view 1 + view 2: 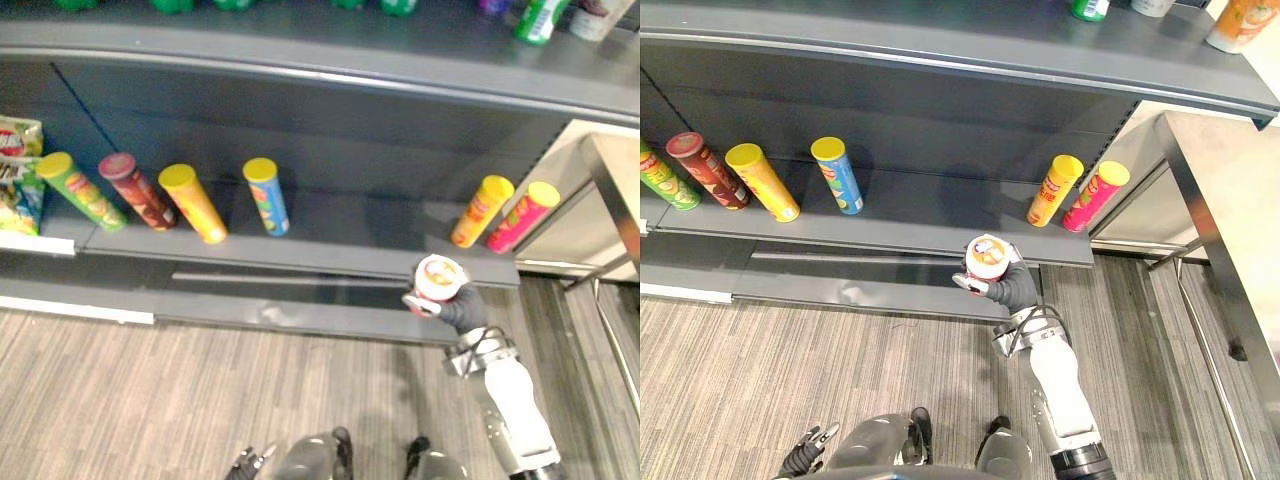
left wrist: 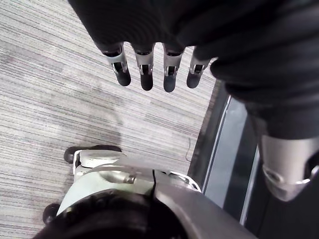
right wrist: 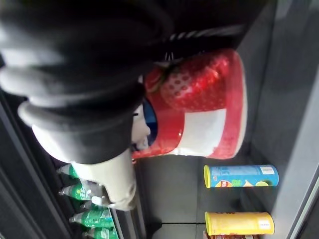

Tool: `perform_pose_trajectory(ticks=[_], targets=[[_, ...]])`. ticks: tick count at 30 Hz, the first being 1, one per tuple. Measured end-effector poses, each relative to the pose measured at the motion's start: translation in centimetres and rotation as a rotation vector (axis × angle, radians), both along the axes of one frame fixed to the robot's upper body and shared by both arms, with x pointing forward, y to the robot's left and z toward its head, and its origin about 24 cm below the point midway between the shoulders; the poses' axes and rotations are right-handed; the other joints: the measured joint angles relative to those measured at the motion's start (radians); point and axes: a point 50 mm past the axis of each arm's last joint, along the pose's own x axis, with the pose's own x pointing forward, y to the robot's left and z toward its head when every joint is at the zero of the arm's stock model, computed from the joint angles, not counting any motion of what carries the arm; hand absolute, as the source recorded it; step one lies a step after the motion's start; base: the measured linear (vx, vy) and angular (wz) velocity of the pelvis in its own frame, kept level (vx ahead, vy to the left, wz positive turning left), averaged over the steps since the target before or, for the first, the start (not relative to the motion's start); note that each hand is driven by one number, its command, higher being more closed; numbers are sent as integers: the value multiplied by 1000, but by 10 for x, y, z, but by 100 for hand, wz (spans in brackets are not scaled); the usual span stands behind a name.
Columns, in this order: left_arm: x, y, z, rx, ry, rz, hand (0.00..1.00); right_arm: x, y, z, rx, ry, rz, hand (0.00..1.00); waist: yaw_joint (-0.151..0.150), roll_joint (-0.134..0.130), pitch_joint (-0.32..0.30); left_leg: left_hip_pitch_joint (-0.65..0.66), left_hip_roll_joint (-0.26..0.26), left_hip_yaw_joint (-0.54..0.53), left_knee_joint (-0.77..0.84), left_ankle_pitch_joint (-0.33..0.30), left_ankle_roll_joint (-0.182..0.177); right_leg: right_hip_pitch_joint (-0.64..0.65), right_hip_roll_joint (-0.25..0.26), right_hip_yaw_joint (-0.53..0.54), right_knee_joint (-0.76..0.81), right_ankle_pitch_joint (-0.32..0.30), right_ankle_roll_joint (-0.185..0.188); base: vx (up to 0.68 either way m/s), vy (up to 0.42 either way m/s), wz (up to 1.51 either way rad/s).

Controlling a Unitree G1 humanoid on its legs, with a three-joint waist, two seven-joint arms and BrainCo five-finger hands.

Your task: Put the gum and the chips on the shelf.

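**Strawberry tub at the shelf edge**

The right hand [image 1: 1014,288] is gripping a red-and-white round plastic tub [image 1: 986,256] with a strawberry picture, just before the front edge of the grey metal shelf [image 1: 910,215]. An orange chips tube [image 1: 1053,190] and a pink chips tube [image 1: 1095,196] are standing on that shelf. The left hand [image 2: 145,74] is hanging loose-fingered.

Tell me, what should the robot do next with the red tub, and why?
Probably reach the right hand forward: it holds the red tub by the front edge of the shelf, with bare room ahead between the blue can and the orange can.
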Motion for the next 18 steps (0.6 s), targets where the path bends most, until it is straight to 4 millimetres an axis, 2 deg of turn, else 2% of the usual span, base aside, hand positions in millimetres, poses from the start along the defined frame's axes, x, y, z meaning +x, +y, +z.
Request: perform_pose_trajectory(ticks=[2,4,8,11,13,18], targets=[[-1,0,-1,4,9,-5,0,0,0,-1,1,3,-1,100,-11,-2,-2,1,0,-9,-55,38,-11,4,16,-10,-50,28,-9,-10,-107,8],[-3,1,-2,7,23,9,0,1,-1,-5,-2,22,-11,100,-13,-1,-3,7,9,-11,-108,82,-41,17,42,-19,-118,78,-7,-1,-118,-2],[-6,2,-3,15,32,50,0,3,-5,-13,18,60,-49,100,-14,4,-14,49,36,-5,-170,114,-69,40,79,-18,-156,94,-23,-4,-139,-14],[-11,0,-5,23,57,55,0,3,-8,-15,28,69,-75,100,-15,15,-44,81,59,16,-224,137,-87,53,112,-2,-190,107,-43,-3,-139,-23],[-13,-1,-6,23,65,70,0,1,-8,-17,29,79,-81,100,-26,21,-56,96,69,20,-247,147,-96,63,125,0,-204,109,-47,-13,-99,-12],[-14,-1,-7,44,86,59,0,2,-9,-17,30,80,-105,100,-29,22,-74,139,76,33,-314,173,-103,87,145,3,-234,118,-60,-1,-56,-7]])
